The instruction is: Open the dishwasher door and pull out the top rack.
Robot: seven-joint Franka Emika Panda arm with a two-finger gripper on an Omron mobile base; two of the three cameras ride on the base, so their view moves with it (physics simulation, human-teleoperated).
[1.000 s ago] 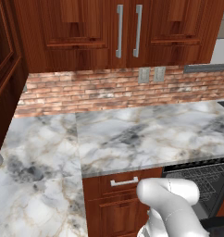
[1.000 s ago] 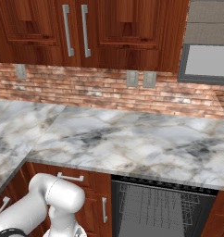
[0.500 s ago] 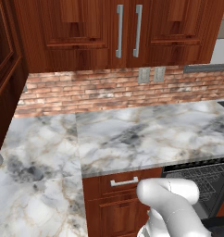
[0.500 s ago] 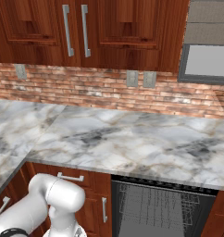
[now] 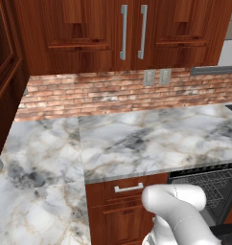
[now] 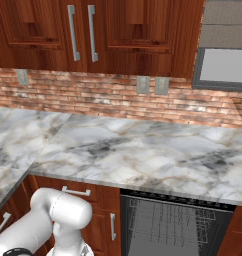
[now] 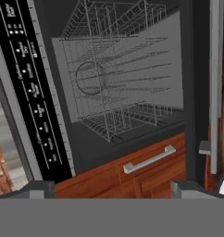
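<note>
Because the dishwasher door [image 7: 33, 92] already hung open, the top rack [image 7: 123, 78] lay exposed inside the cavity below the marble worktop [image 6: 143, 150], not yet drawn out. Facing the rack, the jaws stood wide apart, gripping nothing, presumably readied to hook its front rods.

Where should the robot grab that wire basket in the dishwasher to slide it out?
Probably a thin rod on the front edge of the top rack, the side facing the robot, coming straight in through the open front. The rods are skinny, so the open gripper could close around one. The rack's other sides sit inside the dishwasher walls.
</note>
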